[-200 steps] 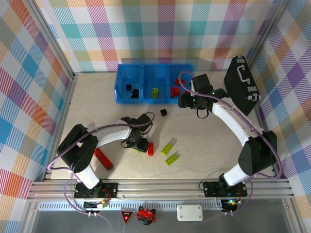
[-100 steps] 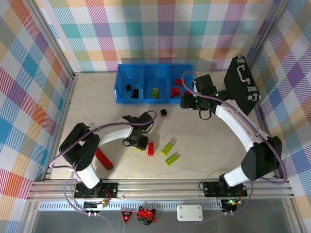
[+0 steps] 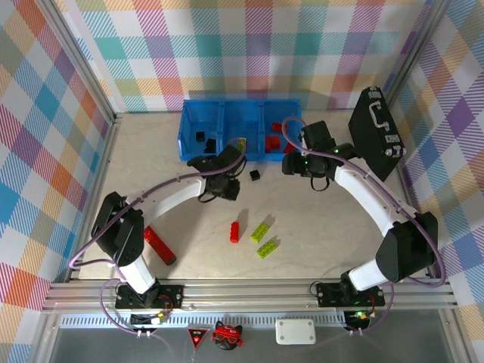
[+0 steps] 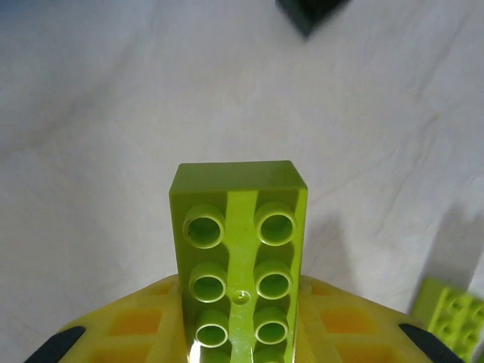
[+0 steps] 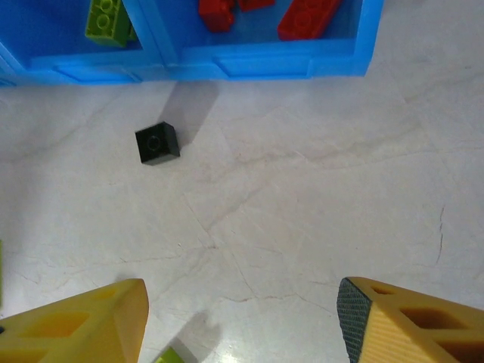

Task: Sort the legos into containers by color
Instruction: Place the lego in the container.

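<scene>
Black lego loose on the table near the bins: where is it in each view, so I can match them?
Top external: black lego on the table, just in front of the blue bins.
Right wrist: upper left, below the bins' front wall.
Left wrist: dark corner at the top edge, past the held lime lego; probably it, too cropped to be sure.
Shared landmark: the bins' front wall, in top external and right wrist.

I read a lime brick (image 4: 240, 249) against yellow fingers (image 4: 136, 325), a black brick (image 5: 157, 143), red bricks (image 5: 306, 17) in blue bins (image 5: 257, 64) at twelve o'clock, and pastel plaid walls (image 3: 249, 45).
</scene>
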{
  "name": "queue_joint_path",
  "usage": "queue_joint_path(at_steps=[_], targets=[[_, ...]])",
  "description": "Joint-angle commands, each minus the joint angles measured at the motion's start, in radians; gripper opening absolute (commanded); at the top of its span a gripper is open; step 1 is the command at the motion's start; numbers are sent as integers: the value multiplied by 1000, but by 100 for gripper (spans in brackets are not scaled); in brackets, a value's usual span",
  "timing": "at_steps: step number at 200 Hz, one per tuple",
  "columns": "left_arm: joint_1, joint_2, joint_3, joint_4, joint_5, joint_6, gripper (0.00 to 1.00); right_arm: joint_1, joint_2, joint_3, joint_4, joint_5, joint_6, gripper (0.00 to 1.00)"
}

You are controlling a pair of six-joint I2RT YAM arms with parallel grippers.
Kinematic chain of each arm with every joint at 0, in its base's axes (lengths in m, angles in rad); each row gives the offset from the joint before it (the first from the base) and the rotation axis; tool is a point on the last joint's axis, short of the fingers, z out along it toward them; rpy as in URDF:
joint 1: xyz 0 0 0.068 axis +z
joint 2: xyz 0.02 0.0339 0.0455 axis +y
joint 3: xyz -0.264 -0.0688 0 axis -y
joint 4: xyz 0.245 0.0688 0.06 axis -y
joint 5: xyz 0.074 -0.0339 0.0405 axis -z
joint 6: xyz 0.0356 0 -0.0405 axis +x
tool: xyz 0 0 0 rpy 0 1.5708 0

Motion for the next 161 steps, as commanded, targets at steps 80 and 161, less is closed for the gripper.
queue_joint_path(at_steps=[80,161], targets=[[113,407,562,8,51,-36,30,3,-102,-53,-51,57,-2,68],[207,631,726,188,257,-116,31,3,-139,-66,-81,68,7,68]])
